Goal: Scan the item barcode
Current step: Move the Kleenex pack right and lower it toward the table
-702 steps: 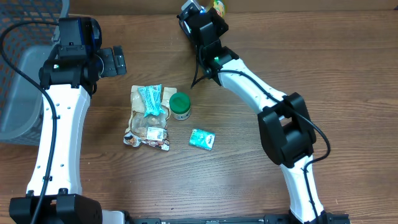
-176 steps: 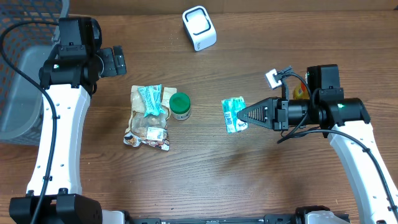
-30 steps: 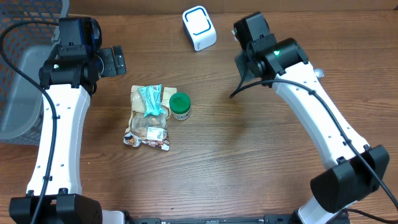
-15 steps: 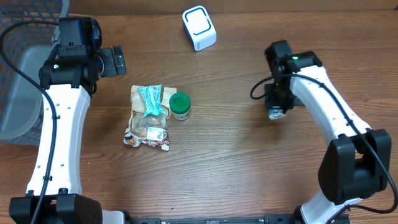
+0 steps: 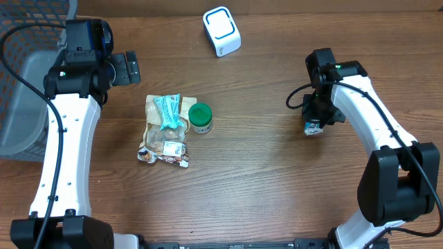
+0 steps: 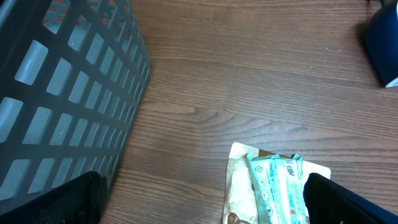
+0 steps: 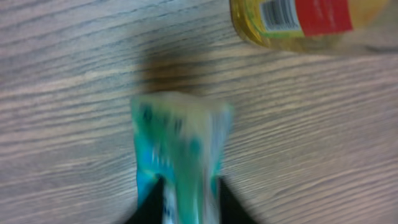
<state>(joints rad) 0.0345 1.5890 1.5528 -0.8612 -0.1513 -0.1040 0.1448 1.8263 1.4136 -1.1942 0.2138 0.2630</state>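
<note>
- the right jaws stand a little apart and point down at the table [image 5: 249, 173]. their two dark fingers [image 7: 148, 208] show at the bottom edge of the right wrist view.
- a teal packet [image 7: 180, 146] sits between those fingers. its lower end runs down into the gap and its upper end spreads wider above them. it is blurred, and i cannot tell whether the fingers press on it or only flank it.
- from overhead, only a small bit of the packet shows under the right jaws, low against the wood on the right side of the table.
- beyond the packet in the wrist view lies a yellow bottle [image 7: 292, 22] with a red label and a printed barcode. it is near the packet but not touching it.
- the white scanner [image 5: 221, 31] sits at the far edge of the table, well apart from the packet and to the left of the right arm [image 5: 367, 117].
- the left jaws are wide open and hold nothing. their fingers [image 6: 59, 199] fill the bottom corners of the left wrist view, above the wood.
- between them, lower in that view, lies a pale snack bag [image 6: 239, 186] with a teal wrapper [image 6: 277, 186] on top of it.
- a grey mesh basket [image 6: 62, 87] stands beside the left jaws, at the table's left edge.
- a green-lidded tub [image 5: 201, 116] rests just beside the snack bag, on its right, well apart from the teal packet.
</note>
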